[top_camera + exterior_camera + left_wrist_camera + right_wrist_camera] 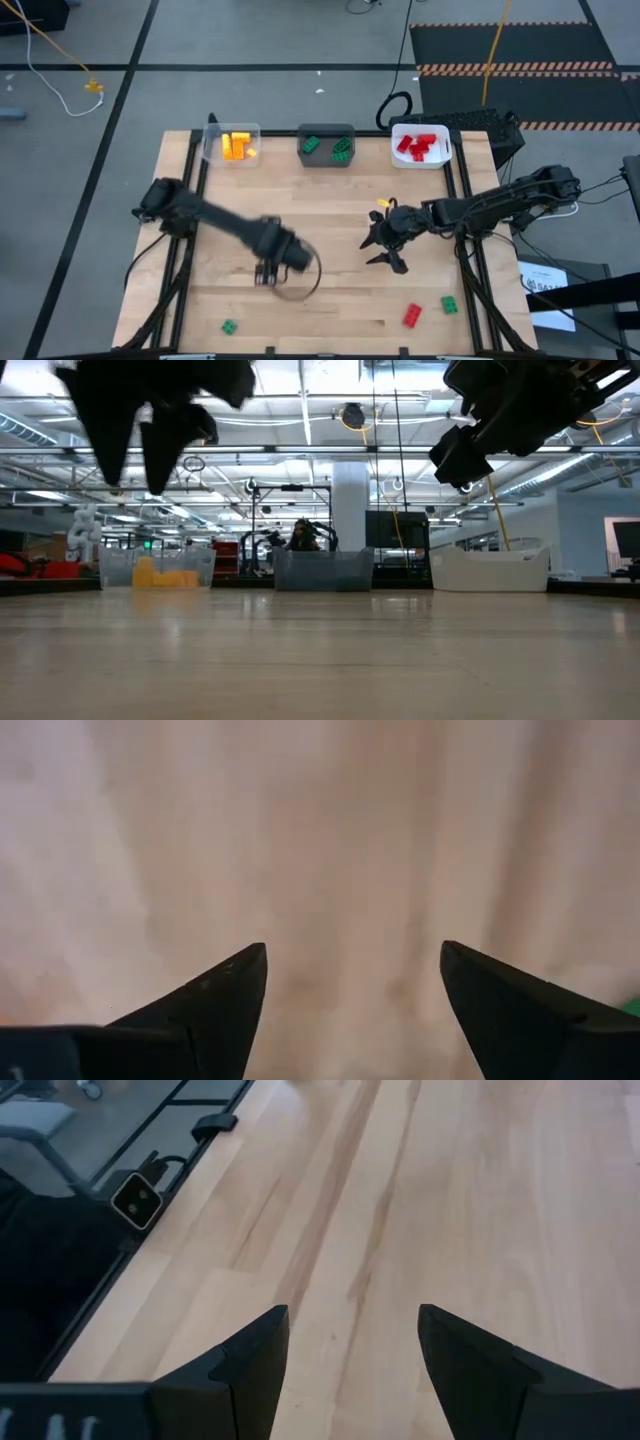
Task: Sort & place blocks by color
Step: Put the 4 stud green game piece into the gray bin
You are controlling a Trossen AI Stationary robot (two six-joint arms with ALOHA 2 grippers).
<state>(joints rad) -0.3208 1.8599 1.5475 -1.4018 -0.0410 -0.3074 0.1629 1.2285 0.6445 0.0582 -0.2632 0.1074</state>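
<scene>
blocks [412, 315] near front edge, table [330, 220] open.

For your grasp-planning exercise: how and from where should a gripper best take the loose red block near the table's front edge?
Probably from straight above. The red block lies flat on the table, turned at an angle, with free wood all round; the green block sits apart. Turn the wrist to match and close on its two long sides. The open right gripper is nearest.
</scene>
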